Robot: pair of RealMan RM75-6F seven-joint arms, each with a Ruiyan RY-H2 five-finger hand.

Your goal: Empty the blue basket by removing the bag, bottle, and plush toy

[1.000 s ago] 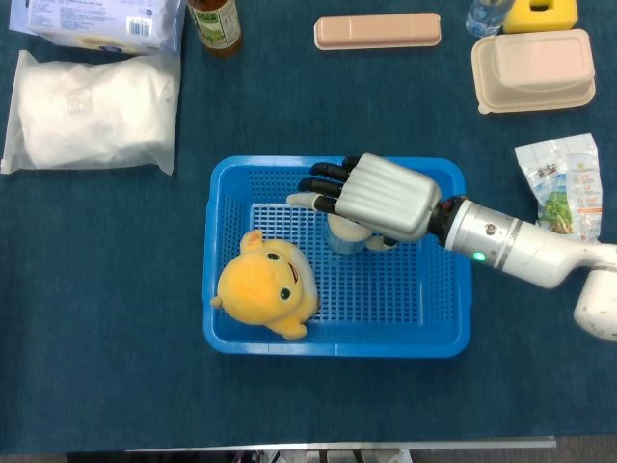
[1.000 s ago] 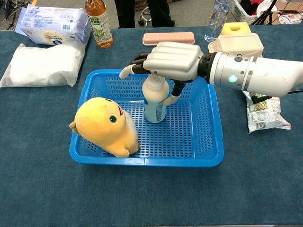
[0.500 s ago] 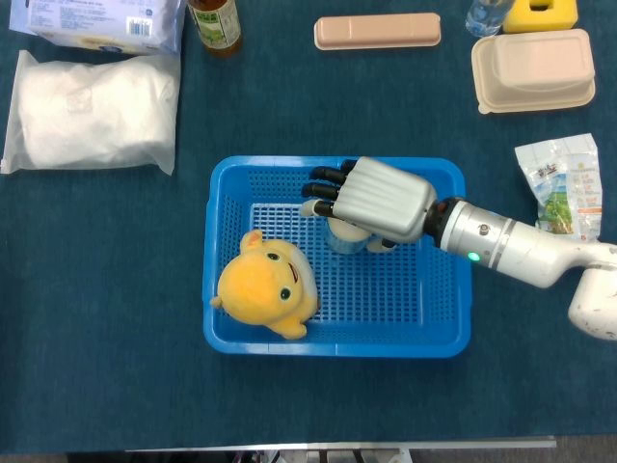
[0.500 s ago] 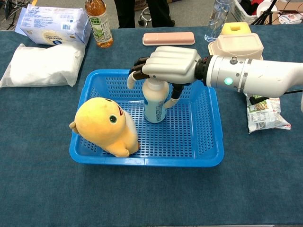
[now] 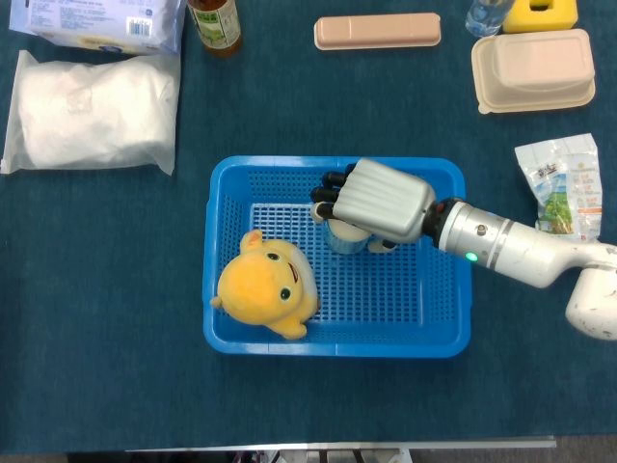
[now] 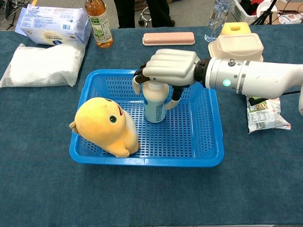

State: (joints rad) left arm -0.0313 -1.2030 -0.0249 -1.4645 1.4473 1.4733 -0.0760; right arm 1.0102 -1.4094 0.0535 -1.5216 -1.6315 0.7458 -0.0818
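The right hand (image 6: 166,70) sits palm-down over the top of the bottle (image 6: 155,103), fingers curling around its neck — a top grasp, likely chosen because the bottle stands upright inside the blue basket (image 6: 208,142) and the basket walls block a side approach. Whether the fingers are clamped tight or only wrapping loosely is hard to tell, since the palm hides the cap. The bottle's base rests on the basket floor, near the back wall. The plush toy (image 6: 106,126) lies in the front-left corner, apart from the bottle and out of the hand's way. A printed bag (image 6: 262,114) lies on the table just right of the basket — apparently the one already removed. Its print, and the bottle's pale label, are too small to read. The left hand is out of sight.
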